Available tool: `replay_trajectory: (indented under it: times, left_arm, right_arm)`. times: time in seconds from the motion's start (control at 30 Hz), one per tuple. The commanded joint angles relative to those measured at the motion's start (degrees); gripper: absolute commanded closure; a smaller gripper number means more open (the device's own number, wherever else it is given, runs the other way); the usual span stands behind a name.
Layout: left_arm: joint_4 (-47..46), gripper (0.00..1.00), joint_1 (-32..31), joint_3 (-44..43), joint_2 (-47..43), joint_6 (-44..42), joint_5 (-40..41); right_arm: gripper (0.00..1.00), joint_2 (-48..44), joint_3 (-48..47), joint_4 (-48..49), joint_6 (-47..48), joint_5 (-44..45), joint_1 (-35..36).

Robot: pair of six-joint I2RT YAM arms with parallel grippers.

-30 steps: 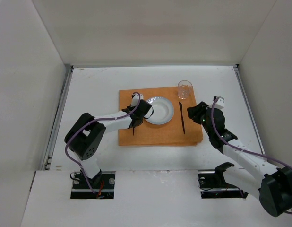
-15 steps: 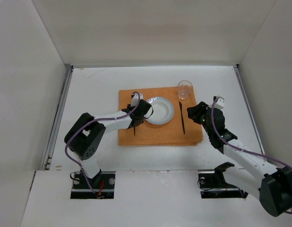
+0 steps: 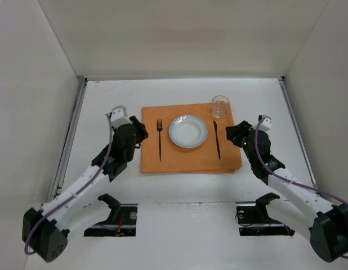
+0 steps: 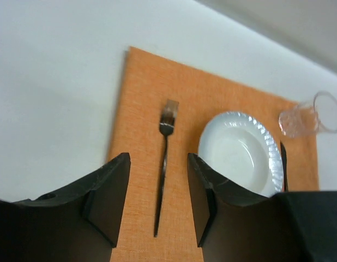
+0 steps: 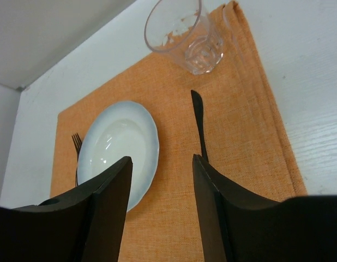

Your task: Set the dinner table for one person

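A clear, faceted glass tumbler (image 3: 220,106) stands upright on the far right corner of an orange rectangular cloth placemat (image 3: 185,157). It is empty apart from a few brownish specks inside its wall. A round, shallow white plate (image 3: 188,131) with a scalloped rim sits mid-placemat, nearer the far edge, also empty. A dark metal fork (image 3: 160,139) lies just left of the plate with its tines toward the far edge. A dark slim knife (image 3: 217,139) lies just right of it, below the tumbler. Neither touches the plate.

The placemat lies near the middle of the dinner table (image 3: 106,101), a matte white tabletop with plain white walls on three sides.

The left gripper (image 4: 156,164) hangs off the placemat's left edge, jaws apart and holding nothing. The right gripper (image 5: 162,164) is by the placemat's right edge, jaws likewise spread and empty.
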State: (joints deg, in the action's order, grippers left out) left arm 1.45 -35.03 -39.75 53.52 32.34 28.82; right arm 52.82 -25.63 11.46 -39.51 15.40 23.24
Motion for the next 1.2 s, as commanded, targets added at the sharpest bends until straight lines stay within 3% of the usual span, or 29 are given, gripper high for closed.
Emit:
replay_trajectory:
  times: [0.0,0.17,0.27,0.33,0.47,0.57,0.77,1.17]
  left_arm:
    - [2.93,0.56,6.57,8.26,-8.13,6.49,0.81]
    - [9.52,0.54,20.80,16.00,-12.74,12.13,-5.42]
    - [9.97,0.54,27.76,19.08,-11.60,14.24,-10.17]
    - [9.36,0.54,30.23,20.23,-10.98,15.12,-11.94]
    - [6.20,0.53,32.87,21.46,-12.03,15.21,-14.58]
    - [5.75,0.52,33.05,20.94,-10.90,15.48,-14.76]
    - [4.88,0.52,32.08,19.53,-6.32,15.74,-14.76]
    - [3.38,0.57,29.63,17.86,-6.50,15.39,-14.49]
  right_arm:
    - [0.50,-4.99,1.71,3.83,-1.18,5.16,-2.10]
    - [0.75,-8.08,3.74,3.57,-4.17,6.05,-5.18]
    - [0.77,-6.15,3.57,3.04,-5.14,5.78,-5.80]
    - [0.73,-4.66,3.39,3.12,-5.58,5.96,-5.89]
    - [0.49,-2.99,3.65,3.92,-7.25,5.43,-6.33]
    - [0.42,-3.16,4.09,4.35,-7.43,5.52,-6.68]
    - [0.37,-2.72,4.36,6.02,-7.52,3.68,-6.59]
    - [0.36,-2.46,4.54,6.82,-7.60,1.92,-7.47]
